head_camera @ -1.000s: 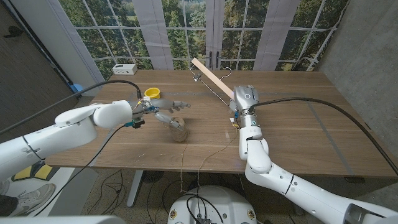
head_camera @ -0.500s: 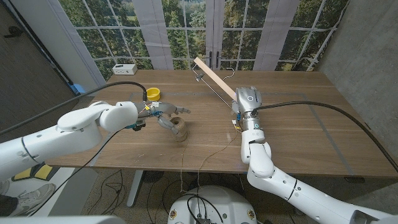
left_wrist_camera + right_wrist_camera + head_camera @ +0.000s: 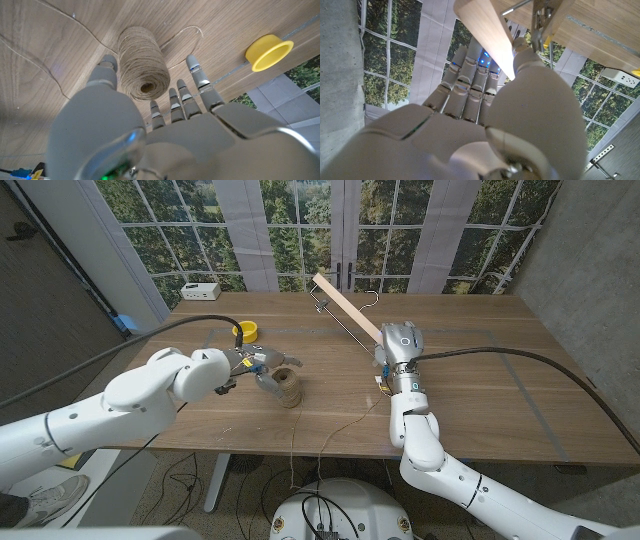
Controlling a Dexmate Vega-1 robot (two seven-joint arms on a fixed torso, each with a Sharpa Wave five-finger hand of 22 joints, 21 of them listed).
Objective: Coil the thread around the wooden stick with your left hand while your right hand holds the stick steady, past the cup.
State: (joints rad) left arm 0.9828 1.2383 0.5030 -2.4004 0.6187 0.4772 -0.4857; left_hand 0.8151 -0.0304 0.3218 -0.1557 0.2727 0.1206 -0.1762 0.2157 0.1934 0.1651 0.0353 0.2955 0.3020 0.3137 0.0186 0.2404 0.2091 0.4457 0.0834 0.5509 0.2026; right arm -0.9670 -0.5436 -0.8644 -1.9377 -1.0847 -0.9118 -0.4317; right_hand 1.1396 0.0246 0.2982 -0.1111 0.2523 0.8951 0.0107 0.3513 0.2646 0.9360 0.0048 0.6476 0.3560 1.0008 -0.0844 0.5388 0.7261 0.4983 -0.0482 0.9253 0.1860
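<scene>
A spool of brown thread (image 3: 290, 389) (image 3: 144, 73) stands on the wooden table (image 3: 480, 395). My left hand (image 3: 262, 367) hovers over it with fingers (image 3: 199, 79) spread on both sides, and a gap shows between them and the spool. Loose thread (image 3: 345, 421) trails across the table and over the near edge. The wooden stick (image 3: 345, 308) (image 3: 485, 32) slants up toward the windows, its lower end gripped by my right hand (image 3: 398, 346) (image 3: 485, 85). A yellow cup (image 3: 244, 331) (image 3: 268, 51) sits beyond my left hand.
A white box (image 3: 200, 290) lies at the table's far left corner. A metal wire hook (image 3: 369, 297) and a clip (image 3: 541, 20) hang on the stick. Windows stand behind the table.
My left hand has moved toward the near right and come down over the spool, fingers now around it. The spool has stayed put. My right hand keeps hold of the stick.
</scene>
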